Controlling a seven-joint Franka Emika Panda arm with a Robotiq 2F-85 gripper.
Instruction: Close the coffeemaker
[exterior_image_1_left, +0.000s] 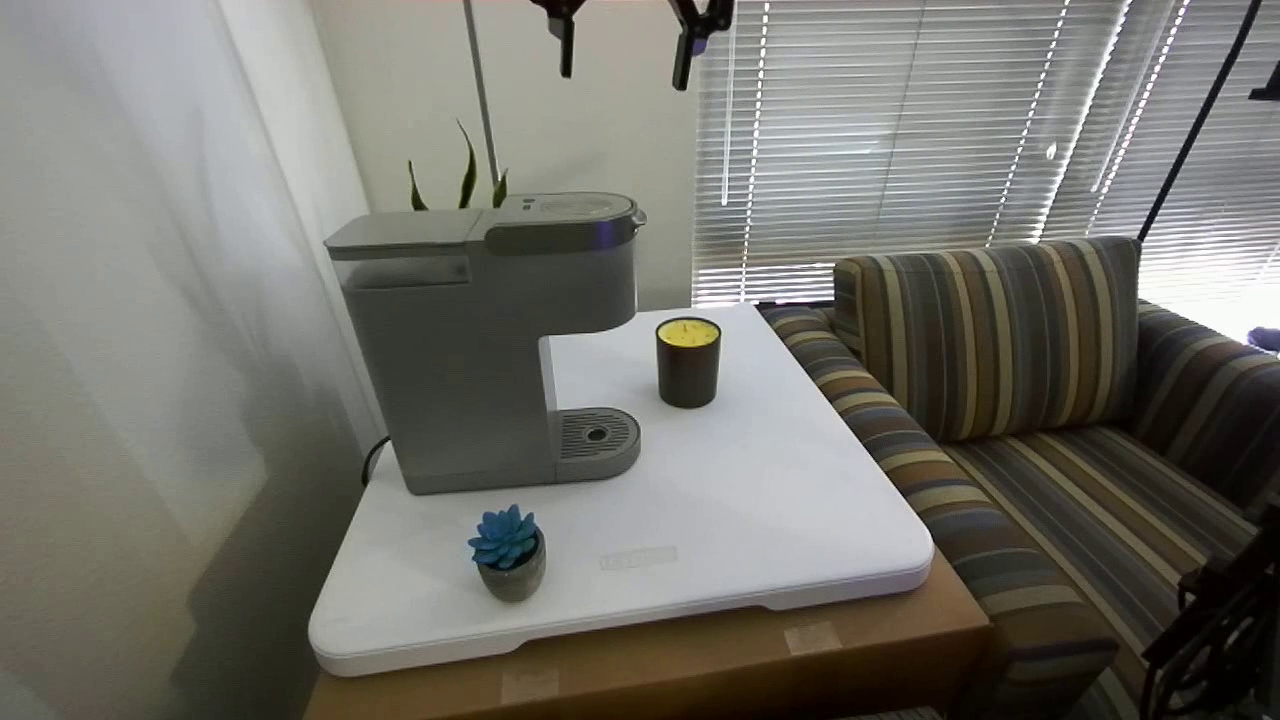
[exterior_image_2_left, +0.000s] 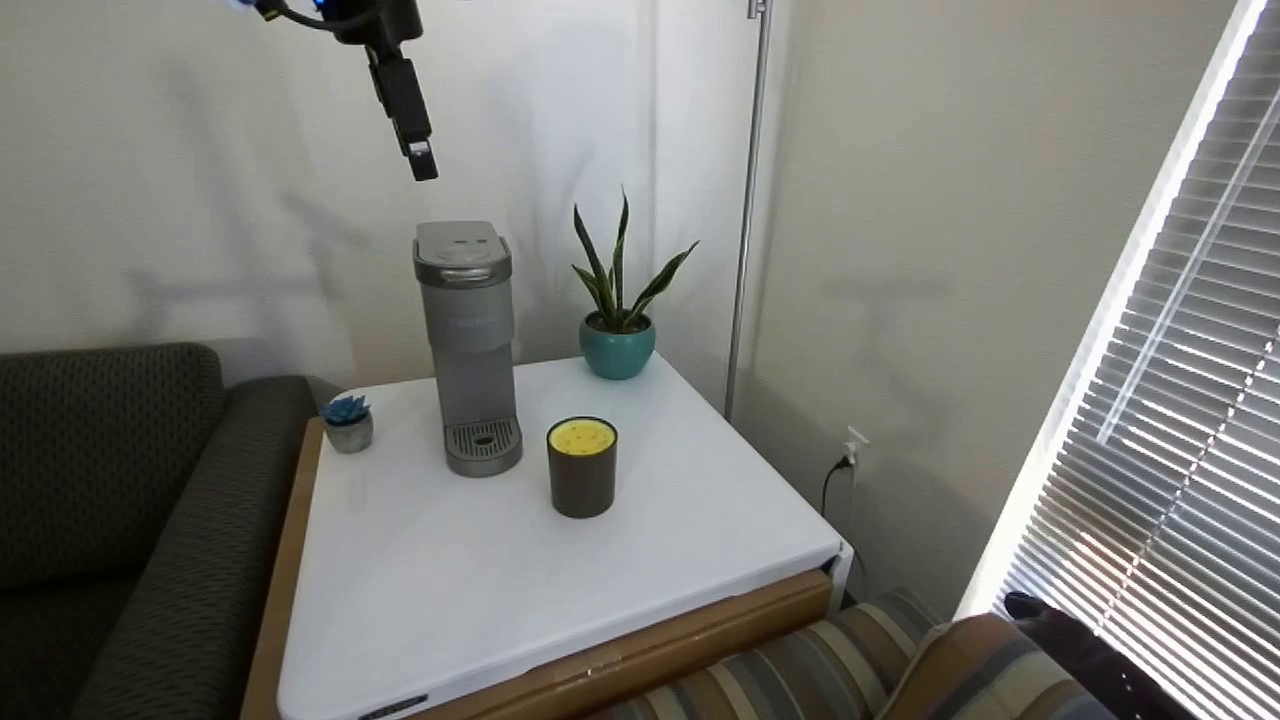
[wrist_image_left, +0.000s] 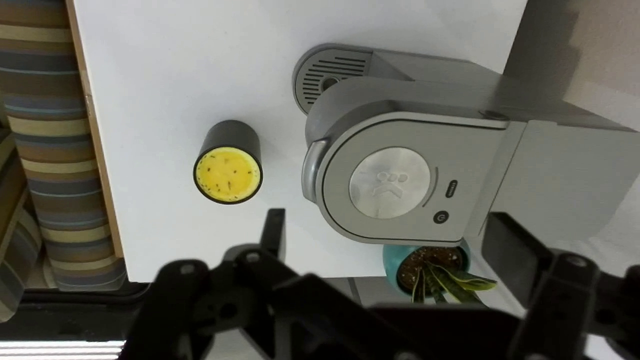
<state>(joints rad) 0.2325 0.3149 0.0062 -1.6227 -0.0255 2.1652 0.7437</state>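
Note:
The grey boxy coffeemaker stands upright on the white table in both exterior views (exterior_image_1_left: 450, 370) (exterior_image_2_left: 470, 350). Its hinged top lid (wrist_image_left: 390, 180) lies flat on the head in all views, with the silver front handle (wrist_image_left: 314, 170) facing the candle jar side. The round drip base (exterior_image_1_left: 597, 440) holds nothing. My gripper (exterior_image_1_left: 624, 78) is open and empty, fingers pointing down, above the coffeemaker and apart from it. It also shows above the machine in an exterior view (exterior_image_2_left: 424, 168). In the wrist view the wide-apart fingers (wrist_image_left: 392, 242) frame the lid's lower side.
A dark candle jar (exterior_image_1_left: 688, 370) with yellow wax stands in front of the coffeemaker. A blue succulent pot (exterior_image_1_left: 510, 560) stands at one side, a teal pot with a plant (exterior_image_2_left: 617, 345) at the opposite side. A wall (exterior_image_1_left: 200, 400) is close behind. A striped armchair (exterior_image_1_left: 990, 340) adjoins the table.

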